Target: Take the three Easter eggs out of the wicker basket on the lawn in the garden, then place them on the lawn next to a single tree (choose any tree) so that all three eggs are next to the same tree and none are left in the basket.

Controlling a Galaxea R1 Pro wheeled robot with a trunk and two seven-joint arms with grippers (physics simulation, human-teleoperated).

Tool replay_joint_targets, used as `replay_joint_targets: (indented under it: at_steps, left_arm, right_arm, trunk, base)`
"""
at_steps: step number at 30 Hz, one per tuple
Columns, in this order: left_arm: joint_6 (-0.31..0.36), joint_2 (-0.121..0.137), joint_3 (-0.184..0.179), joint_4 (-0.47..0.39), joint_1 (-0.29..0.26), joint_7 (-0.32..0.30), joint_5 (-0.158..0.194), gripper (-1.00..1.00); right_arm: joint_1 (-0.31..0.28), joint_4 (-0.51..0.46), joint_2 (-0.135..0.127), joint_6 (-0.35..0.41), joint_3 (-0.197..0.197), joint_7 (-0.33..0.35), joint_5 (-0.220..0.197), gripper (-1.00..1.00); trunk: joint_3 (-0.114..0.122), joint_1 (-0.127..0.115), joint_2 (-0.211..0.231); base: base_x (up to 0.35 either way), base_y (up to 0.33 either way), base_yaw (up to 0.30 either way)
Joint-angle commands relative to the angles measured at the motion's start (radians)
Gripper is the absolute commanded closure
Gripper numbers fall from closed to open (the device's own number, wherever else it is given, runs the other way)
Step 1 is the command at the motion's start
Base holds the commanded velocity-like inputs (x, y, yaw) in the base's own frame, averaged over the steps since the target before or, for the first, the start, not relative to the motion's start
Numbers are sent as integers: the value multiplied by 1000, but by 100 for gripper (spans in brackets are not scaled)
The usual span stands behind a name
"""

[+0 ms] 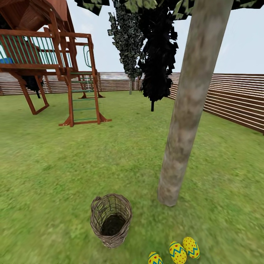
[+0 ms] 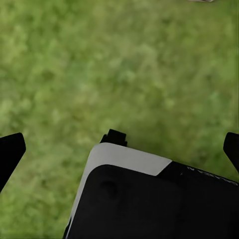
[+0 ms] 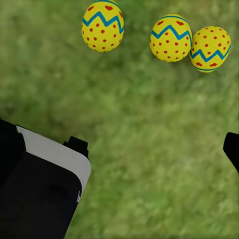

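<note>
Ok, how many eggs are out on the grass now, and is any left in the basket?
3, in a row on the lawn near the tree: one, one, one. The wicker basket looks empty, though its bottom is dark.

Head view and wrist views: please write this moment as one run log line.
eggs: three Easter eggs on lawn near tree | wicker basket: empty, upright | left claw: open over grass | right claw: open, holding nothing
</note>
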Motion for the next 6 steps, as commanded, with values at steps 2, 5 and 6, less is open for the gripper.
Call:
replay_joint_targets:
  at_steps: [2,5,6]
  left_arm:
    - [-4,-1,-7,3,-1,0,4,-100]
    - [-4,-1,-7,3,-1,0,4,-100]
    - [-4,-1,-7,3,-1,0,4,-100]
  right_arm:
    - [-2,5,-3,-5,-8,-8,9,-100]
    - [-2,5,-5,-5,-8,-8,10,-100]
    - [-2,5,-4,-5,-8,-7,10,-100]
  trunk:
    - [-1,0,-1]
    - [-1,0,-1]
    - [-1,0,-1]
  base:
    - [0,0,0]
    - [0,0,0]
    - [0,0,0]
